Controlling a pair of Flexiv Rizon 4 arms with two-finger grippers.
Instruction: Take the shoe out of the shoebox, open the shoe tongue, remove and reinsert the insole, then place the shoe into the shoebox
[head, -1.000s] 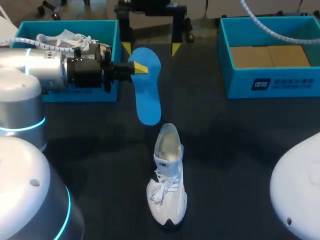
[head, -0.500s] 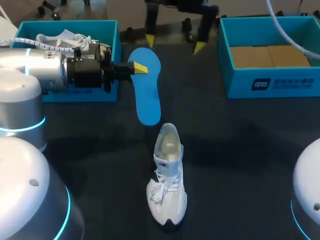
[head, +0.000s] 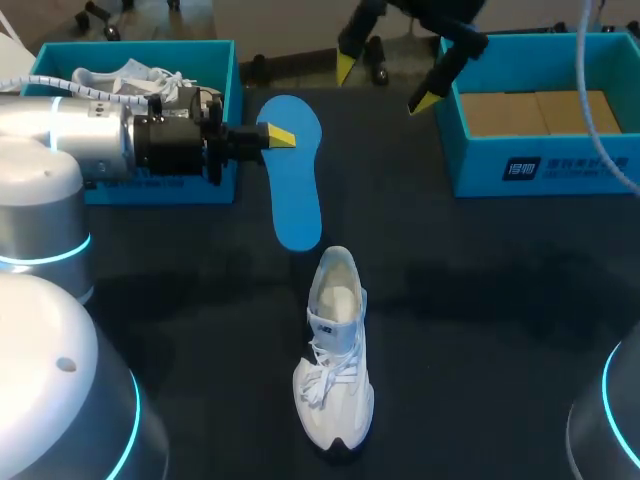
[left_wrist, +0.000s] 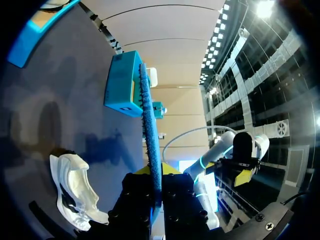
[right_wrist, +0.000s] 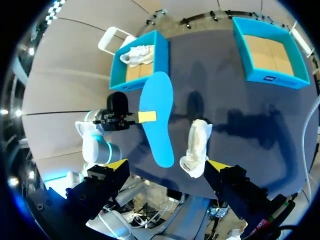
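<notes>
Two hands, one insole held

Your left hand (head: 280, 137) is pinching the blue insole (head: 297, 190) near one end, just beside the left shoebox (head: 150, 190). The white shoe (head: 335, 350) stands upright on the desk (head: 480, 300), outside both boxes, near the insole's free end. Your right hand (head: 386, 86) is spread wide beside the right shoebox (head: 540, 165), holding nothing.

The white shoe (head: 335, 350) stands upright on the counter (head: 470, 300), the blue insole (head: 295, 180) held up beyond its heel, near the open teal shoebox (head: 530, 165).
</notes>
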